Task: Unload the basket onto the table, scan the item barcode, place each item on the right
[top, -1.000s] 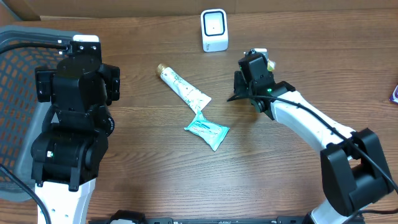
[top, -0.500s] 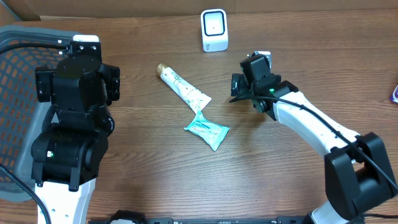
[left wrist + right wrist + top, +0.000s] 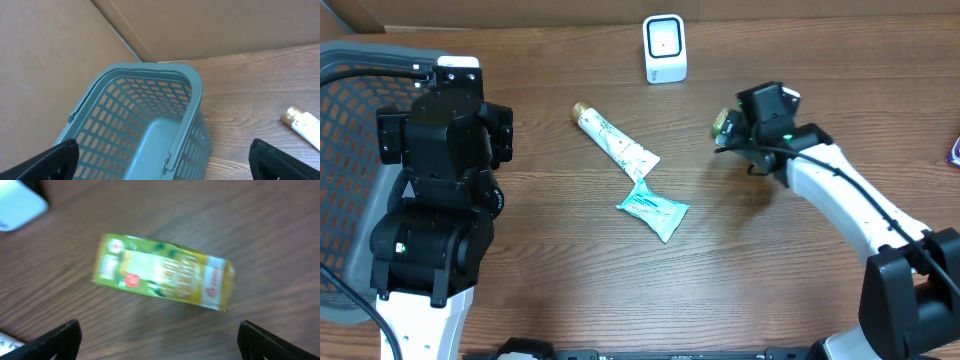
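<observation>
The box lies flat on its side on the table. In the right wrist view its long axis runs left to right, dipping a little toward the right. Its green end points left and its white-and-red end points right, with the printed yellow-green face up; the picture is blurred, so the print cannot be read. From overhead only a yellow-green corner shows under the right arm's head. It sits right of the tube and nearer than the scanner, off to its right.

The right gripper is released, its fingertips spread wide on the near side of the box and touching nothing. The left gripper is also spread wide and empty, hanging above the basket at the far left.

The tube lies diagonally, cap toward the far left, and a teal pouch touches its near end. The table is brown wood grain. Plain cardboard walls it in along the far edge and behind the basket.
</observation>
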### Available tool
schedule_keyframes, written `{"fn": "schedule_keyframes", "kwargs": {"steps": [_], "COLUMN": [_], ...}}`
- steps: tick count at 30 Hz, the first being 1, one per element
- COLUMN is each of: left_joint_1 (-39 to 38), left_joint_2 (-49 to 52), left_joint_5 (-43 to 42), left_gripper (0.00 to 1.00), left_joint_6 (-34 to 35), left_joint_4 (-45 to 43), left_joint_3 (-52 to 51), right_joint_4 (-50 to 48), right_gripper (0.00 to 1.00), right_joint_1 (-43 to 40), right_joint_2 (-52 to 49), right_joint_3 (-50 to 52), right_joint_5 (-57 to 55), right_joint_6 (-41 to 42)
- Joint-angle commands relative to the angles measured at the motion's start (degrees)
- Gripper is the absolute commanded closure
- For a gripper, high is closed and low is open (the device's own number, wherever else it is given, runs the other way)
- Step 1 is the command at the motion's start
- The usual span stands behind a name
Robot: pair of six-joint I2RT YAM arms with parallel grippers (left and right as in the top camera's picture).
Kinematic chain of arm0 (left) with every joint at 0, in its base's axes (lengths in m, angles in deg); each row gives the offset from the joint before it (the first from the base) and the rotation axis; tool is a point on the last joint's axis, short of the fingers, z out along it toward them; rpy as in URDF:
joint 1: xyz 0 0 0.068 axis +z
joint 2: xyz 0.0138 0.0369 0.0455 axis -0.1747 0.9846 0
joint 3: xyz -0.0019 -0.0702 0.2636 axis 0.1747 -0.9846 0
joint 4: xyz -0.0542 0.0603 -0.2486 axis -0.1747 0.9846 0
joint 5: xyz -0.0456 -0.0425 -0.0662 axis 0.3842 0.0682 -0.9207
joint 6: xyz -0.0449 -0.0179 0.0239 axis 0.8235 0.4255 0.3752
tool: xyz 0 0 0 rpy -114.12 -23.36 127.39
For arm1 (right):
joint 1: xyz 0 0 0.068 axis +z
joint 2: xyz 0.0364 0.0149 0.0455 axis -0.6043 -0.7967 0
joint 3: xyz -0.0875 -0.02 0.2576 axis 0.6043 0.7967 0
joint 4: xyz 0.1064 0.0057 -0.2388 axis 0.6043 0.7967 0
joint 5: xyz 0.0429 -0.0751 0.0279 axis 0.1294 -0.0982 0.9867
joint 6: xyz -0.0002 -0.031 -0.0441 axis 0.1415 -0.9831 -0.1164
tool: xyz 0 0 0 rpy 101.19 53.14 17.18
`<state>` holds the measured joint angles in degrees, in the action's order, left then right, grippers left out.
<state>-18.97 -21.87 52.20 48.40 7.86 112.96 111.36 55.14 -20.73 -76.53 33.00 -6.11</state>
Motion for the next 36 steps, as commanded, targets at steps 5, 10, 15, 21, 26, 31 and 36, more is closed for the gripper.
{"fn": "schedule_keyframes", "kwargs": {"steps": [5,10,15,21,26,31,36], "left_joint_1": [-0.02,-0.02,-0.02,-0.02,-0.02,-0.02,-0.02], "left_joint_2": [0.2,0.2,0.2,0.2,0.2,0.2,0.2], "left_joint_5": [-0.09,-0.09,-0.09,-0.09,-0.09,-0.09,-0.11], "left_gripper": [0.01,0.0,0.0,0.0,0.0,0.01,0.01], "left_joint_6": [-0.46,-0.46,-0.46,-0.46,-0.46,-0.46,-0.46], "left_joint_4": [-0.15,-0.15,-0.15,-0.15,-0.15,-0.15,-0.15], "left_joint_3": [0.04,0.04,0.04,0.04,0.04,0.04,0.04], "right_joint_4": [0.92,-5.51,-4.79,-5.27,-6.12,-7.02,-10.1], "right_gripper": [0.0,0.0,0.0,0.0,0.0,0.0,0.0], "right_joint_1": [-13.16,-18.23,-18.73,-18.73,-18.49,-17.22,-15.34], "right_joint_2": [0.24,0.02,0.02,-0.37,-2.89,-7.5,-11.54], "right_joint_3": [0.24,0.22,0.22,0.28,0.28,0.28,0.28], "right_joint_5": [20.96,34.62,33.53,30.45,31.43,31.65,29.44], "right_joint_6": [5.38,-19.37,-41.97,-53.51,-57.88,-60.65,-61.09]}}
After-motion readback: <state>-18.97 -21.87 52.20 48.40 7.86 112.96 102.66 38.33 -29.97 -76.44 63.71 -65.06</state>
